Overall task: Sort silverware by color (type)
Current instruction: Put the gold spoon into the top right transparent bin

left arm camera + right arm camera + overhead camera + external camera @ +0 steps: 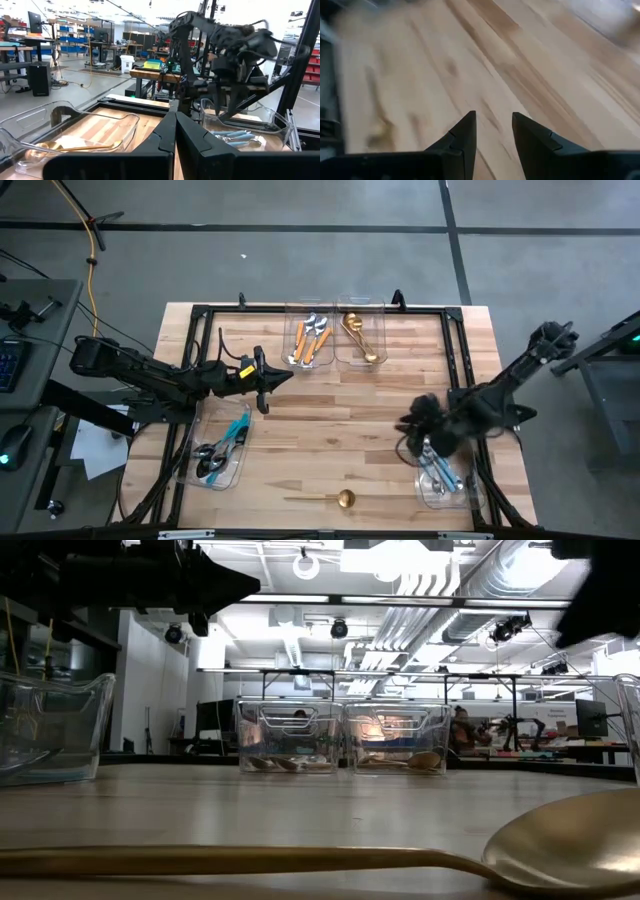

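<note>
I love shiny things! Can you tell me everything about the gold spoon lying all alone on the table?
The gold spoon is gold all over and looks like shiny metal, with a round bowl and a long thin handle. It lies flat on the bare wooden table near its front edge, outside every bin, the bowl pointing toward the robot's right side. In the low view it lies close to the camera, the bowl curving upward and catching the light. Nothing but the table touches it; neither gripper is on it.

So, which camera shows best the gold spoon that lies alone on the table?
The low view: the gold spoon fills the foreground, bowl and handle lying flat on the table. The high view shows the whole spoon, small, outside every bin. The right wrist view shows it only blurred, at the left; the left wrist view doesn't show it.
</note>
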{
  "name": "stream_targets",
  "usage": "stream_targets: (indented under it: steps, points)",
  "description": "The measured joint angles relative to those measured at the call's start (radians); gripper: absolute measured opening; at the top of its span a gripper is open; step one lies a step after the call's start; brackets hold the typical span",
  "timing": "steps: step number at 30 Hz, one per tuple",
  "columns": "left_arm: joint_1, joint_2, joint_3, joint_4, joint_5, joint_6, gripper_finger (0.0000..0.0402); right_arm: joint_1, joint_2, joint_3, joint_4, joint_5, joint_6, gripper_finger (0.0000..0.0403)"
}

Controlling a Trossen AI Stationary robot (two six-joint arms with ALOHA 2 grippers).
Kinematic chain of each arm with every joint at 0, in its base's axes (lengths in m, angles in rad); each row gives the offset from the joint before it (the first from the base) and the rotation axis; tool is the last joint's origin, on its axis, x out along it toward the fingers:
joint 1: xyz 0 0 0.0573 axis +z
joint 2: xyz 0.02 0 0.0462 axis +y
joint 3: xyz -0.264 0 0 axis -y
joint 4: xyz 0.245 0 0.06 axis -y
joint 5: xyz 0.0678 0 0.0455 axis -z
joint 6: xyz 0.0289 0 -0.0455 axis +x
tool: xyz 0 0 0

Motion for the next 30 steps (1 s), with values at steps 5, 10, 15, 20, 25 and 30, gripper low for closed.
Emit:
stream_targets:
  steps: [5, 10, 15, 20, 25, 30]
  points:
    - [0.012, 0.0, 0.0, 0.0, 0.0, 0.002, 0.0, -0.19, -0.006, -0.19, 0.681, -0.105, -0.503, 0.011]
    - [0.018, 0.0, 0.0, -0.002, 0.014, 0.015, 0.0, -0.348, 0.064, -0.28, 1.212, -0.305, -0.901, 0.011]
    - [0.008, -0.008, -0.001, 0.029, 0.107, 0.037, 0.0, -0.438, 0.149, -0.253, 1.361, -0.39, -1.159, 0.011]
    - [-0.017, -0.017, 0.0, 0.041, 0.11, 0.086, 0.0, -0.493, 0.218, -0.205, 1.37, -0.399, -1.246, 0.011]
    - [-0.035, -0.017, 0.0, 0.001, 0.054, 0.122, 0.0, -0.525, 0.243, -0.204, 1.379, -0.399, -1.22, 0.011]
    - [-0.037, -0.017, 0.0, -0.005, 0.022, 0.122, 0.0, -0.547, 0.243, -0.204, 1.387, -0.399, -1.165, 0.011]
